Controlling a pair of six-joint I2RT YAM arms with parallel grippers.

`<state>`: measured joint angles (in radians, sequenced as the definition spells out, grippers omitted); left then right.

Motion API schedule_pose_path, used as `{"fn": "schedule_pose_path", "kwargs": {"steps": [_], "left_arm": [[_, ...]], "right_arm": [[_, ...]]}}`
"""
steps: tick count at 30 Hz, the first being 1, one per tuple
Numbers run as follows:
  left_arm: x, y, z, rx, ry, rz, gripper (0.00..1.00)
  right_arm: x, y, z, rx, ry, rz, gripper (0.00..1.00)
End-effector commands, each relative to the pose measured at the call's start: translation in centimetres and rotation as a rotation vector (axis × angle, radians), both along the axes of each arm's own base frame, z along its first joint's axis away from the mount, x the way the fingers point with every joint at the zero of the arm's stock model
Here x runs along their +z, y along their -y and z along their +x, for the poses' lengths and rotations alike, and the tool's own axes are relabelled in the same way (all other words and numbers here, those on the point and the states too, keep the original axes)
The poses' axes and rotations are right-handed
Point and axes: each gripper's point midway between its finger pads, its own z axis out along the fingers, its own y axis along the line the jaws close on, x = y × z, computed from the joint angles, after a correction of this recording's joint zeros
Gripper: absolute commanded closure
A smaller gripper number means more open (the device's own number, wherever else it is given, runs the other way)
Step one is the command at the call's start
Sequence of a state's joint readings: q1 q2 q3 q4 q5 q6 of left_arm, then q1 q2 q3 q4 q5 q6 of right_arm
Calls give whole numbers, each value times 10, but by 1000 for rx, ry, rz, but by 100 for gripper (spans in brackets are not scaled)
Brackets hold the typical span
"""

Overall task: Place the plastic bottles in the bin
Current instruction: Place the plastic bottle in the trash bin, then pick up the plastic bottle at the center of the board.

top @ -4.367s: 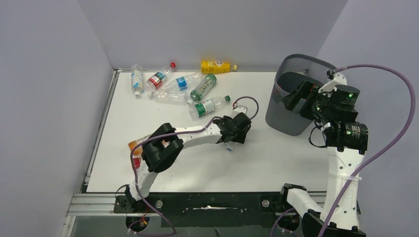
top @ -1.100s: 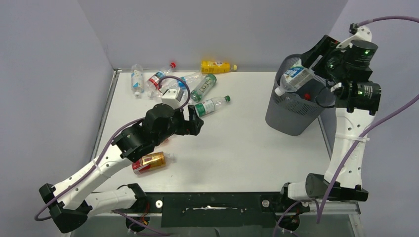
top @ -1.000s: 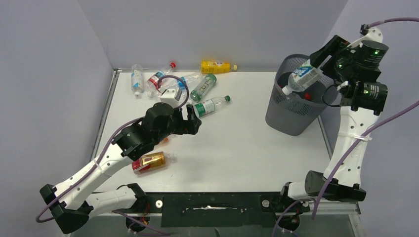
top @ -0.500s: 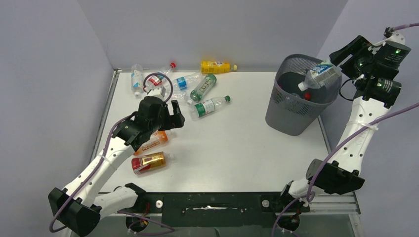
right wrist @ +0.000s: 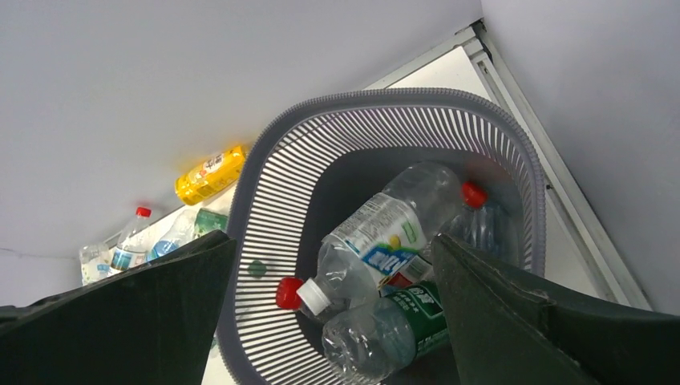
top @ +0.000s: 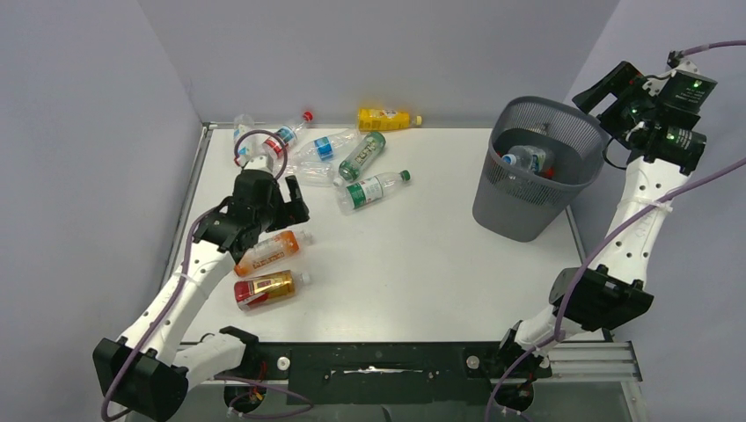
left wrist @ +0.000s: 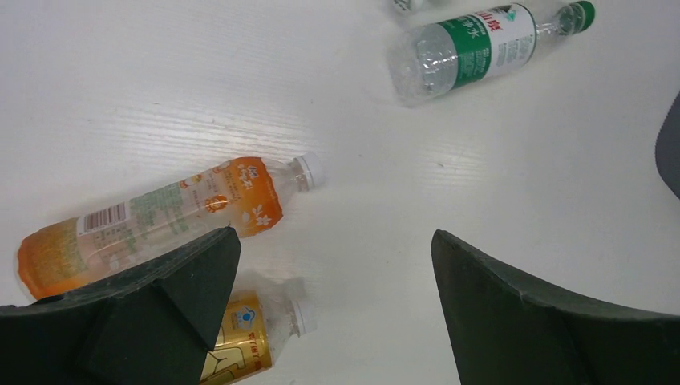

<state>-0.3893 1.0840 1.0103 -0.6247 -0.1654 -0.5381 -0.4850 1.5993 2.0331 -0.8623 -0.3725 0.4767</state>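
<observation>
The bin (top: 550,103) stands at the table's right with several plastic bottles inside, among them a clear one with a white cap (right wrist: 385,233) and a green-labelled one (right wrist: 393,325). My right gripper (top: 607,88) hangs open and empty above the bin's right rim (right wrist: 385,96). My left gripper (top: 286,200) is open over the left of the table, just above the orange bottle (left wrist: 160,212) and the amber bottle (left wrist: 248,341), holding nothing. More bottles lie at the back: a yellow one (top: 384,118), two green-labelled ones (top: 371,189) and a red-labelled one (top: 286,136).
Grey walls close in the table at the back, left and right. A metal rail (top: 180,229) runs along the left edge. The right arm's purple cable (top: 686,193) loops beside the bin. The bin sits close to the right table edge.
My right gripper has opened and the clear bottle it held has dropped into the bin. My left arm has swung left and back toward the orange bottle, jaws spreading wider.
</observation>
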Motion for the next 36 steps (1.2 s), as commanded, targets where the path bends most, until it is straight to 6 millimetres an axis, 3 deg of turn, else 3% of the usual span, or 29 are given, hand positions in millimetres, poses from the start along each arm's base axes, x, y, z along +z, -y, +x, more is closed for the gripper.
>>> {"fn": "schedule_pose_path", "kwargs": {"steps": [1, 4, 8, 16, 21, 24, 27, 32, 36], "left_arm": [[3, -26, 10, 83, -1, 47, 8], [-3, -37, 12, 130, -34, 58, 8], [-11, -48, 12, 212, -82, 51, 7], [-49, -67, 4, 437, -259, 64, 6], [-57, -67, 7, 521, -297, 31, 4], [-54, -57, 17, 495, -274, -18, 5], [-45, -35, 31, 314, -207, -56, 5], [-14, 5, 48, 22, -23, -131, 5], [-2, 35, 62, -114, 33, -65, 5]], "right_arm": [[43, -15, -24, 28, 96, -67, 2], [45, -24, -34, 40, 100, -67, 2], [44, -50, -46, 87, 106, -63, 2], [34, -131, -62, 248, 100, -61, 2], [19, -178, -69, 352, 73, -61, 2], [10, -202, -75, 408, 55, -63, 2], [-1, -220, -81, 449, 34, -62, 2], [-19, -246, -89, 507, -1, -58, 2], [-26, -263, -96, 538, -14, -60, 2]]}}
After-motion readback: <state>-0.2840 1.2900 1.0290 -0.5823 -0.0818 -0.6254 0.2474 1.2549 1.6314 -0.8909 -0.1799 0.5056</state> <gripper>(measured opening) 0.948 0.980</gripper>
